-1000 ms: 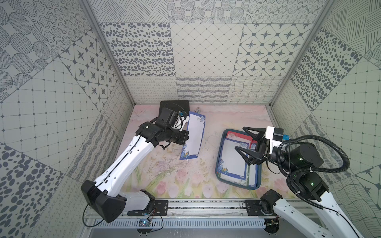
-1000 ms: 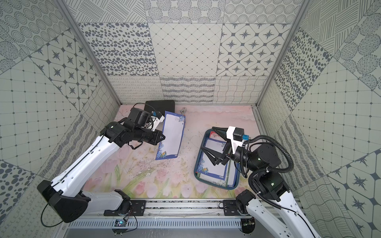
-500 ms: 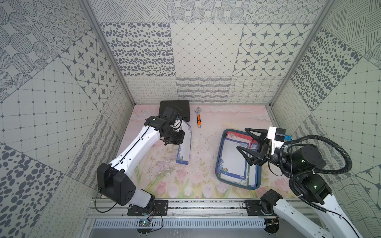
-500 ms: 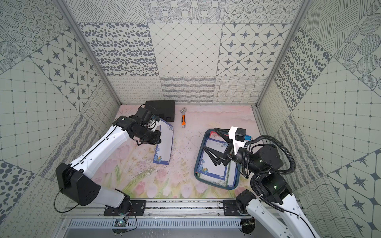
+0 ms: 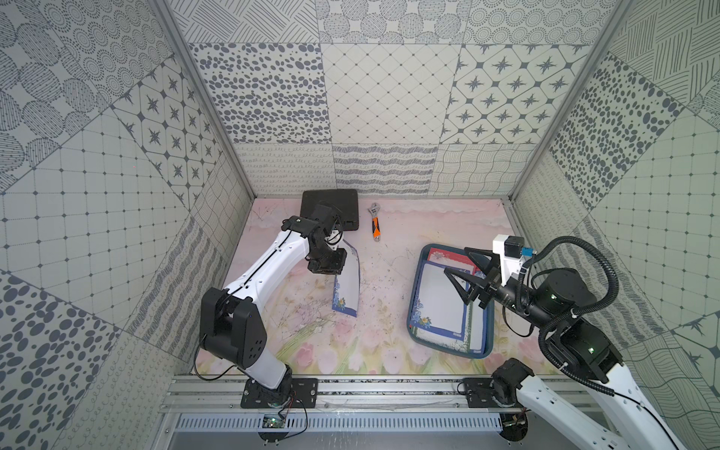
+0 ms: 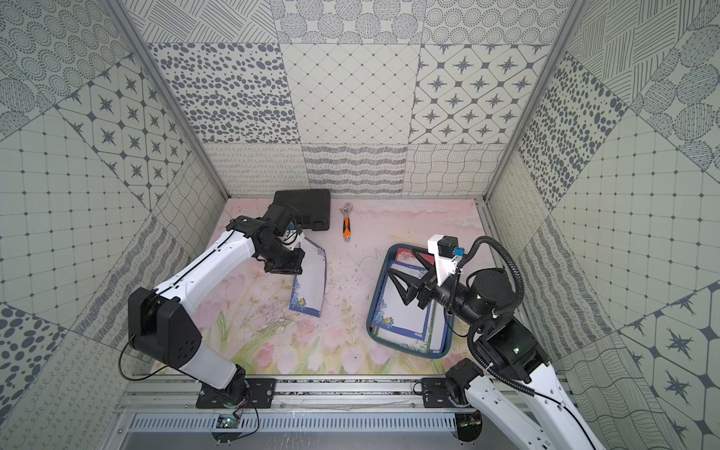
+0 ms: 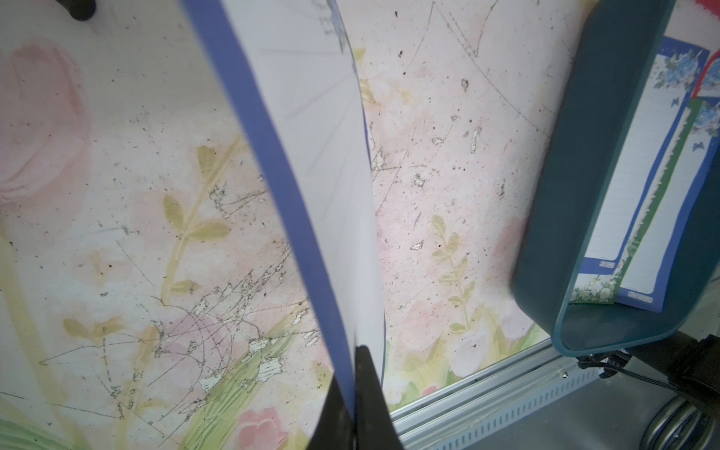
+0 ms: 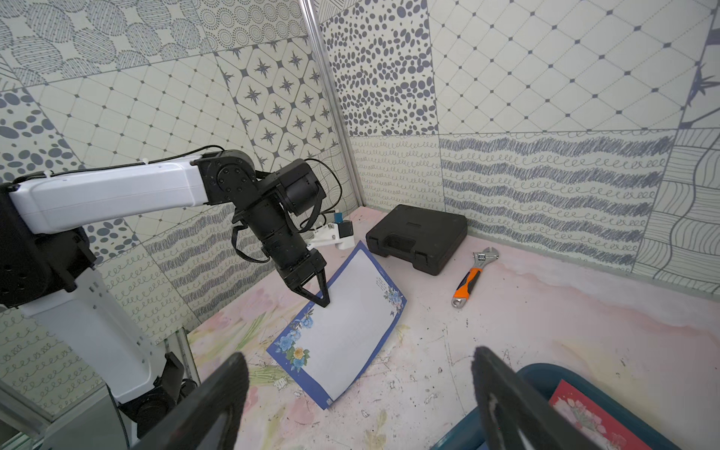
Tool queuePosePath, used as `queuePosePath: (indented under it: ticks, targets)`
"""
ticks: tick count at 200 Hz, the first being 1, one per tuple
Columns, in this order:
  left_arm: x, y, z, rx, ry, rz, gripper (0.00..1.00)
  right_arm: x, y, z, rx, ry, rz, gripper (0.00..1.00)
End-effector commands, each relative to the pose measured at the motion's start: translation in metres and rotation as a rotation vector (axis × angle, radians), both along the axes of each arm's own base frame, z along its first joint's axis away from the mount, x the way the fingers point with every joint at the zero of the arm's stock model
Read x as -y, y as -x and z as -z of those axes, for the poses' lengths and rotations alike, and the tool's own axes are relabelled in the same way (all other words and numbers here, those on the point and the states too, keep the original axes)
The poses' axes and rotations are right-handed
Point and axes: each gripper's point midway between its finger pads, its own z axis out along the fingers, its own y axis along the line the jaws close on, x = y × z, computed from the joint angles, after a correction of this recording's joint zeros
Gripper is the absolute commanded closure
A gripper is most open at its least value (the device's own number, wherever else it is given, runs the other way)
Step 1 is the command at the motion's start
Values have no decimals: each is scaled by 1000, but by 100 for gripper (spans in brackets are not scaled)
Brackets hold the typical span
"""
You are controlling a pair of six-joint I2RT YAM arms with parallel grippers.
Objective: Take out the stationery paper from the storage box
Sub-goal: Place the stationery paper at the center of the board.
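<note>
The left gripper (image 8: 324,302), pinching one edge of the blue-bordered sheet (image 8: 343,331) left of the box (image 5: 440,346), should lay it flat on the table (image 5: 389,272) before letting go, while the spread right gripper (image 5: 457,262) hovers above the sheets (image 5: 442,296) lying in the box.

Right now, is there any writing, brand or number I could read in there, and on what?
Nothing legible in any view.
Stationery paper in the storage box: tiny white labels on the blue border, too blurred to read.
Black case: faint raised patch on lid, unreadable.
Wrench: any marking too small to read.
</note>
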Motion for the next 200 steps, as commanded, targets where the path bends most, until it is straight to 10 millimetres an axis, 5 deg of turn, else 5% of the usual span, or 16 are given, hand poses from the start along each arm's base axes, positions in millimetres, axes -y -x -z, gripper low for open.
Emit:
queuePosePath:
  ticks: [1,76,153,200]
  targets:
    - [-16,8,13,-62,-66,25,100,4,-5,4,-23,-25,42,10]
    - [-16,6,36,-167,-61,17,100,0,-11,8,-52,-29,43,11]
    - [-53,-3,39,-166,-136,-52,100,-6,-25,1,-37,30,49,11]
    - [-55,5,57,-240,-76,-120,100,-1,-26,-1,-8,48,80,11]
